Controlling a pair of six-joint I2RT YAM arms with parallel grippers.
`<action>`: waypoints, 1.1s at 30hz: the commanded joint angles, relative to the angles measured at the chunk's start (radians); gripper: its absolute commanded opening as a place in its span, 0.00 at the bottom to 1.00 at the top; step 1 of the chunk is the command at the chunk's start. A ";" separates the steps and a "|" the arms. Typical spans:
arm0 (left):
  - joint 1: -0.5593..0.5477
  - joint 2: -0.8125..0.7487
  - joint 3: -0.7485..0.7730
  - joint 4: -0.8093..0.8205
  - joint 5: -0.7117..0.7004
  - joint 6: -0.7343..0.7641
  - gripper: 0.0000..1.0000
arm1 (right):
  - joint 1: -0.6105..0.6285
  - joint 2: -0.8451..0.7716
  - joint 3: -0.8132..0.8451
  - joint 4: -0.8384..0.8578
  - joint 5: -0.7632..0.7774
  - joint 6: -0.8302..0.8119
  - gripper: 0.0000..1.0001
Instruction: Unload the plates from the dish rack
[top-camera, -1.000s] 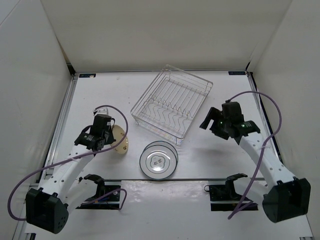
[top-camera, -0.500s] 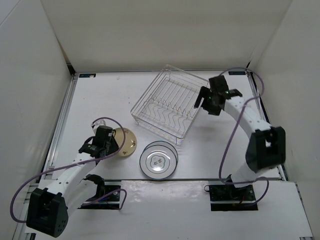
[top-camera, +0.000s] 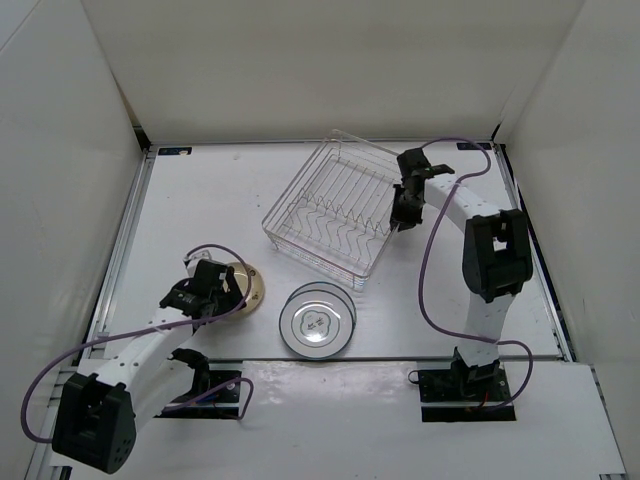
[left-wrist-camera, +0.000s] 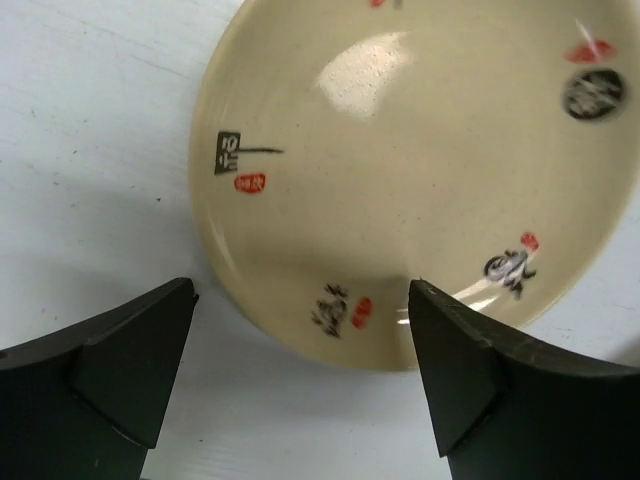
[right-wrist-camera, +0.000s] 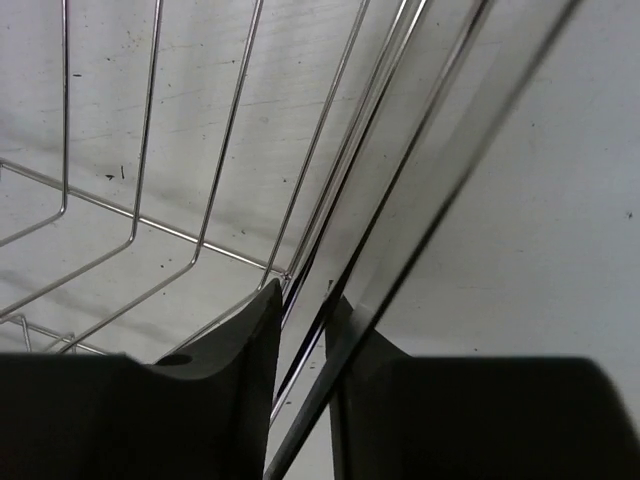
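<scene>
Three plates lie on the white table (top-camera: 200, 210) in front of the dish rack (top-camera: 297, 185), a silver wire basket set at an angle toward the back of the table; the white-grey plates (top-camera: 317, 320), dark-ringed with a centre mark, sit stacked near the front edge, just off the rack's near corner; the tan plate (top-camera: 250, 283) lies flat to their left, apart from them, its glazed face marked with small red and black characters in the left wrist view (left-wrist-camera: 420, 170); the left gripper (top-camera: 232, 293) hangs low over that plate's near rim, jaws spread wide (left-wrist-camera: 300, 340), one finger to each side and holding nothing; at the rack's right side the right gripper (top-camera: 405, 212) reaches in from the far arm, its jaws drawn narrow (right-wrist-camera: 302, 340) and pinching the rack's side wires (right-wrist-camera: 335, 185), with the rack's metal rim also running between the fingers.
</scene>
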 joint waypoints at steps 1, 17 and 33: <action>-0.003 -0.013 -0.017 -0.084 -0.003 -0.003 0.99 | -0.001 0.012 0.026 -0.007 0.011 -0.092 0.24; -0.003 -0.097 0.012 -0.141 0.035 0.011 0.99 | 0.002 0.103 0.045 0.174 0.132 -0.390 0.21; -0.005 -0.191 0.111 -0.227 0.070 0.106 0.99 | 0.025 -0.496 -0.310 0.284 0.177 -0.188 0.64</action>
